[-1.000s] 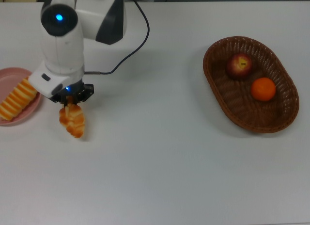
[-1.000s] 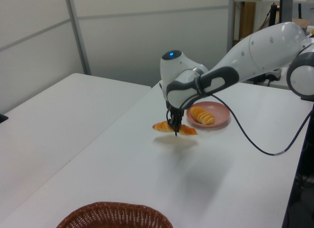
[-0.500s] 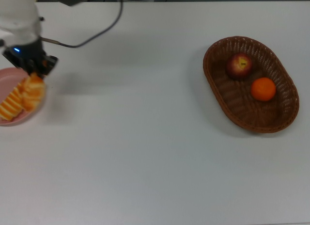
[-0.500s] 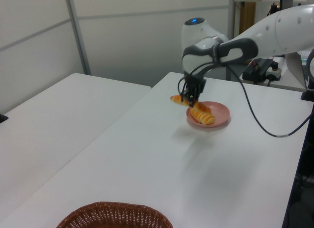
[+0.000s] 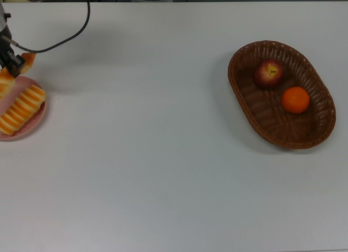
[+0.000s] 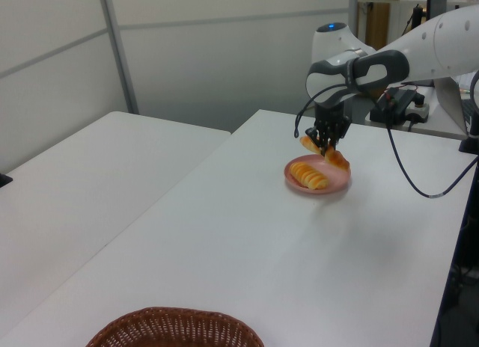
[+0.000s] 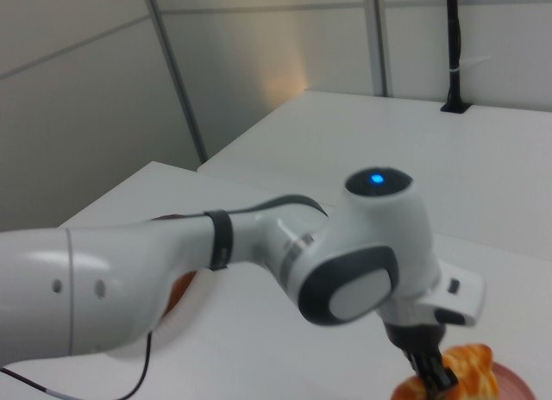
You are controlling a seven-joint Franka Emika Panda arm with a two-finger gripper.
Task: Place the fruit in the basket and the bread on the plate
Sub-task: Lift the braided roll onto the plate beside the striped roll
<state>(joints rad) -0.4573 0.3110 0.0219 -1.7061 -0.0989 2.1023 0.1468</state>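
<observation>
White robot arm (image 7: 216,271) with a blue light fills the view. Its black tool (image 7: 429,366) is closed on a golden-brown knobbly braided pastry (image 7: 466,374), which sticks out either side of the tool. Pink plate rim (image 7: 516,386) just beyond, white desk (image 7: 259,348) below.

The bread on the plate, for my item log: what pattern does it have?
Orange and cream cross stripes on the loaf, clearest in the top view.

White tables and wall panels

A white table (image 5: 163,170) fills the top view; a second table (image 6: 82,175) stands beside it, panelled wall (image 6: 224,55) behind.
</observation>
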